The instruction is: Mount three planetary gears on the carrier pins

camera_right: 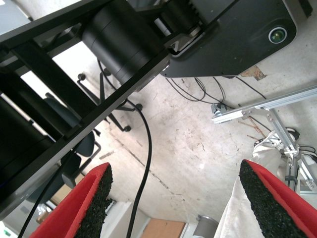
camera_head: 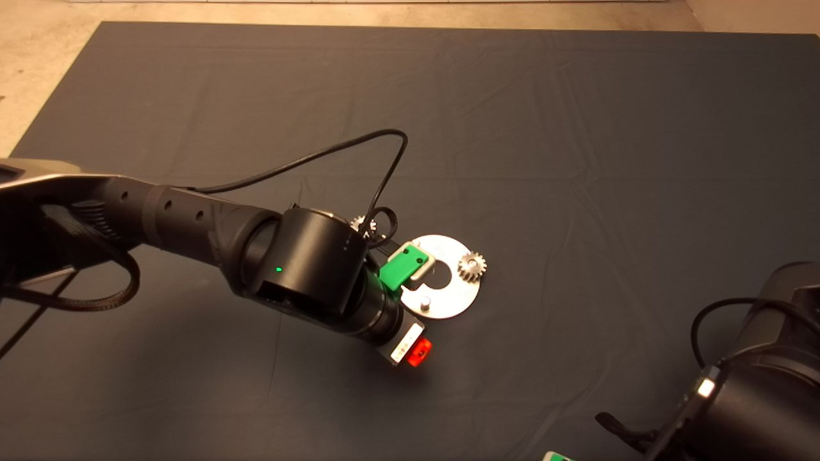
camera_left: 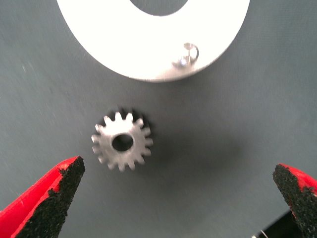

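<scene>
**Steel gear flat on mat, awaiting pickup**

Silvery loose gear (camera_left: 122, 142) lies flat just beside the disc (camera_left: 104, 39), bore axis vertical, no long axis. One gear (camera_head: 472, 265) is already seated; a bare pin (camera_left: 186, 54) stands nearby. Left gripper (camera_left: 173, 198) hovers above, fingers wide apart: centre, then descend squarely. Right gripper (camera_right: 185, 203) is parked near right, fingers apart.

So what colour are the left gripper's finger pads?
Black, on red fingers; the left wrist view shows it best.
</scene>
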